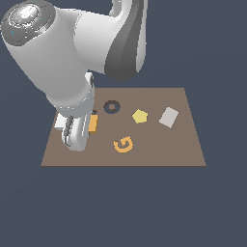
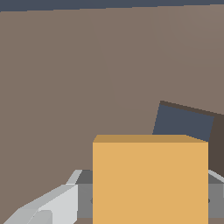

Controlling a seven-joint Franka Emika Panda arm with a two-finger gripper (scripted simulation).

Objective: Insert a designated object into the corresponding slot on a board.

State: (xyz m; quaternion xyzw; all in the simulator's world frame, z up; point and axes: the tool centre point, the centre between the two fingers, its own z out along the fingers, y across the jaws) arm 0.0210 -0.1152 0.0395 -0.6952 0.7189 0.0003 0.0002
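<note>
seen from the exterior view: white panda arm (image 1: 72, 53) bent low over the flat brown board (image 1: 154, 154), gripper (image 1: 77, 132) down near the board's edge on the exterior view's left. orange square block (image 1: 92, 123) clasped between the jaws, held on edge so only a narrow orange face shows beside the wrist. slot hidden behind the arm in this view.

elsewhere on the board: dark ring (image 1: 112, 107) just beyond the block, yellow pentagon (image 1: 140, 116) near the middle, pale grey square (image 1: 169, 117) toward the exterior view's right, orange letter g (image 1: 123, 144) nearer the front edge, all lying flat and apart from one another.

seen from the wrist view: orange square block (image 2: 150, 181) filling the foreground, upright between the grey fingers (image 2: 52, 205), 1 showing at each side. dark square slot (image 2: 183, 122) in the board (image 2: 65, 87) just behind the block's top edge, tilted slightly, partly covered by it. block not in the slot.
</note>
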